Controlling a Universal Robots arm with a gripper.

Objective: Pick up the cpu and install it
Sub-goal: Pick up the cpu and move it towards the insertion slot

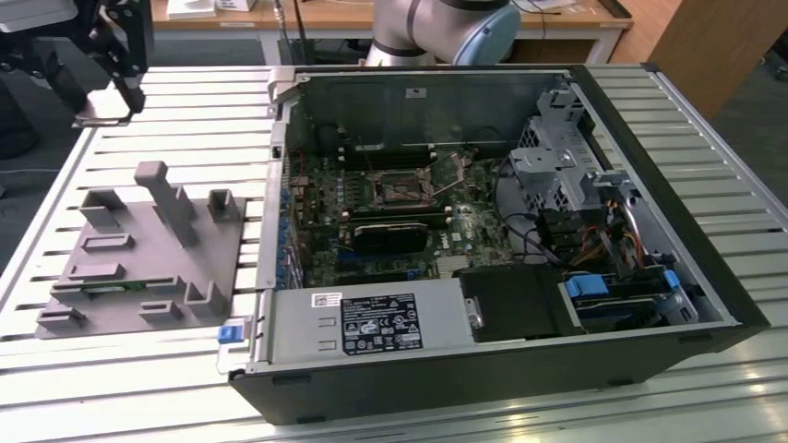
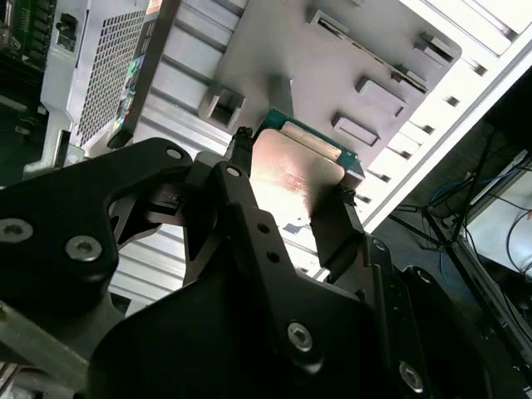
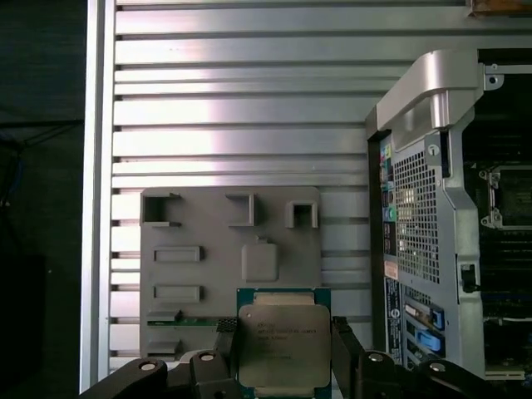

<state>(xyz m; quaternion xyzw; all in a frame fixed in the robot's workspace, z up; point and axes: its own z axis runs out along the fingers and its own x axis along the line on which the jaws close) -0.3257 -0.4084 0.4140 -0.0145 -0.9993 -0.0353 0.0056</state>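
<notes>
In both wrist views the gripper pinches the cpu by two opposite edges, with a black finger pressed on each side. The chip is lifted clear of the gray fixture plate, which lies behind it. The first wrist view shows the silver top squarely, ringed by a green rim, and also a thin green strip seated in one of the plate's slots. The second wrist view takes the same hold from under the linkage. There the cpu glares with reflected light, its markings are washed out, and the black links cover its nearer part. The exterior view adds the whole open computer case just beside the plate on the slatted table. It also shows the bare socket and a black heatsink block, both well apart from the plate. In that view the gripper is a dark mass raised beyond the plate's end away from the green strip. It is cut off by the picture's edge, and the chip is hard to make out in it. The first wrist view crops the case to its rear panel and a sliver of the socket.
</notes>
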